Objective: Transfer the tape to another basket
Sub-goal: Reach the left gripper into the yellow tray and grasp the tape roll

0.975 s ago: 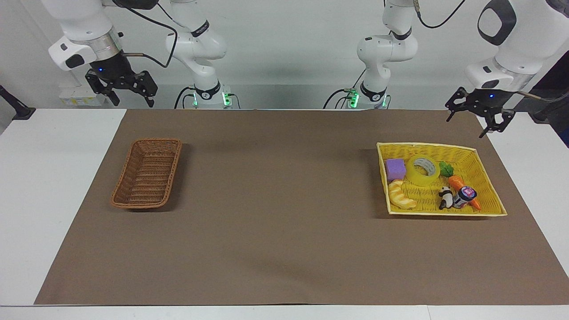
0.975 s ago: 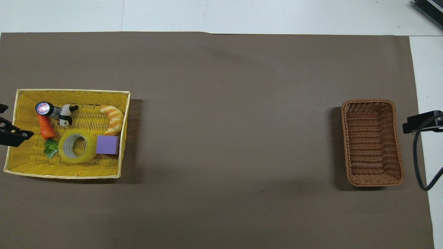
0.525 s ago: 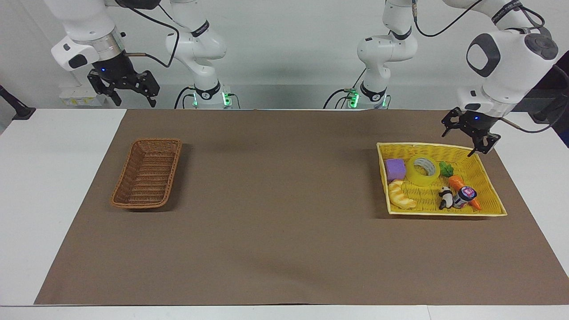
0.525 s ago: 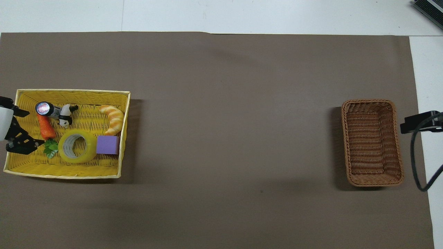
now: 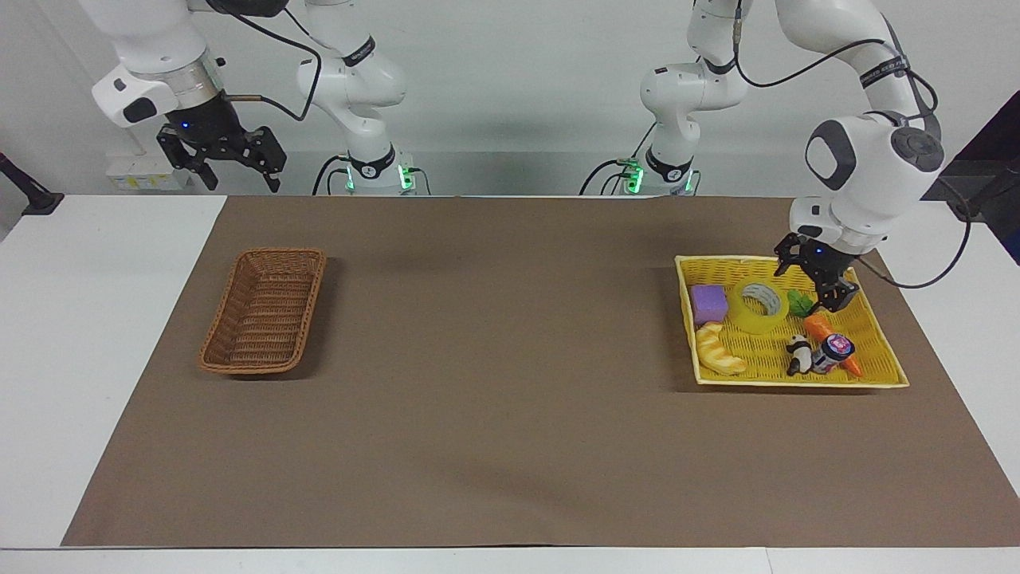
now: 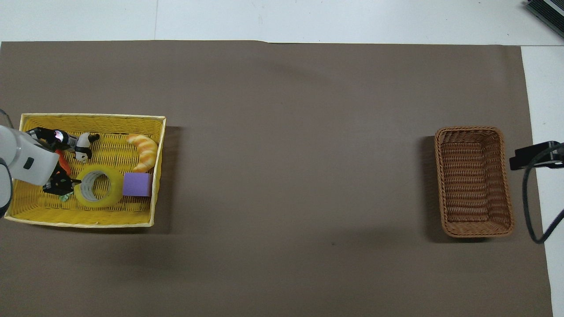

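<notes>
The yellow tape roll [image 5: 759, 308] lies flat in the yellow mesh basket [image 5: 765, 259], beside a purple block; it also shows in the overhead view [image 6: 98, 189]. My left gripper [image 5: 810, 279] is open and low over that basket, above the carrot's green leaves just beside the tape and apart from it; it also shows in the overhead view [image 6: 53, 159]. The brown wicker basket [image 5: 283, 253] stands empty toward the right arm's end of the table. My right gripper [image 5: 219, 162] is open and waits raised at the table's side end, beyond the brown basket.
The yellow basket [image 6: 88, 116] also holds a purple block [image 5: 708, 303], a croissant [image 5: 719, 351], a panda figure [image 5: 798, 355], a small flashlight [image 5: 834, 349] and a carrot [image 5: 821, 328]. A brown mat [image 5: 510, 383] covers the table between the baskets.
My left gripper has come down from beside the table's edge and moved in over the yellow basket, next to the tape. The right gripper has barely shifted. The tape has not moved.
</notes>
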`<act>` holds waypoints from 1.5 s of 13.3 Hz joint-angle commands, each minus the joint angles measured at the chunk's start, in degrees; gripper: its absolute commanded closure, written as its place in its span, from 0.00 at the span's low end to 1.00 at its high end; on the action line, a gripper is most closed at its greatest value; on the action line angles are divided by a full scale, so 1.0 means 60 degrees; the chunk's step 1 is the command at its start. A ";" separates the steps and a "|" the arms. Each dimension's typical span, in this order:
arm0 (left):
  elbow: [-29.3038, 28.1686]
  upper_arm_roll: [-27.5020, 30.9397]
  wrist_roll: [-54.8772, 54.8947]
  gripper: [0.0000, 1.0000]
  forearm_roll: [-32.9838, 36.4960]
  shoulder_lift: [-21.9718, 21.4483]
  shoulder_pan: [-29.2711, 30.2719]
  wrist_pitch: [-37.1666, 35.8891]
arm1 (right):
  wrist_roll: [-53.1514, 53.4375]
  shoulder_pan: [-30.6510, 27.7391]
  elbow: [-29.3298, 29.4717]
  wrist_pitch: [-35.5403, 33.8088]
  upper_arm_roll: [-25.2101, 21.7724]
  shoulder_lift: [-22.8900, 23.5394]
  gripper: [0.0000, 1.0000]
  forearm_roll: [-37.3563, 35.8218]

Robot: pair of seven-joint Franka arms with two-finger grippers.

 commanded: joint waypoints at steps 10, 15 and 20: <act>-0.1306 -0.0032 0.0041 0.41 -0.0056 0.0719 -0.0055 0.2252 | 0.0138 -0.0090 -0.0190 -0.0037 0.0052 -0.0175 0.00 -0.0012; -0.1263 -0.0032 -0.0047 1.00 -0.0056 0.0675 0.0076 0.2076 | 0.0123 -0.0134 -0.0190 -0.0023 0.0052 -0.0175 0.00 -0.0012; -0.0693 -0.0032 -0.1056 1.00 -0.0070 0.0311 0.0076 0.1010 | 0.0138 -0.0090 -0.0409 0.0021 0.0067 -0.0292 0.00 0.0032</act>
